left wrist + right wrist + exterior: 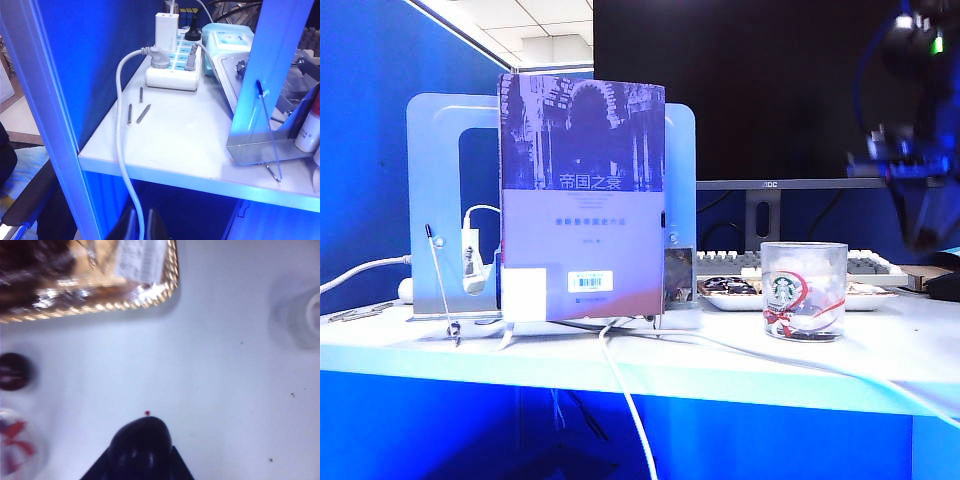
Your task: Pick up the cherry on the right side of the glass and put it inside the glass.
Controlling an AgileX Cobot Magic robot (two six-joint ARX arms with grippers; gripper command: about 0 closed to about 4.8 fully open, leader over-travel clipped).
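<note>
the right gripper [142, 462] is closed on the cherry [141, 442], a glossy dark fruit pinched between the two black fingertips [100, 467], which show only as dark wedges either side of it. below the held fruit lies the white tabletop [210, 370]. a second dark cherry [14, 371] rests on that surface well apart from the gripper, near a gold-rimmed tray [100, 295]. the glass [17, 450] shows as a blurred clear rim with red print, just beside that loose fruit.

in the exterior view the right arm [910, 150] hangs at about two o'clock from the glass [804, 291], raised well above the table; its fingers are not clear there. the glass stands upright on the table [620, 350], in front of a keyboard [740, 262], with a book [582, 200] on a stand at its nine o'clock.

the left gripper [136, 227] sits low by the table edge, only its dark finger bases showing, and is all but shut. a white cable [122, 165] runs from beside it to a power strip [172, 70].
</note>
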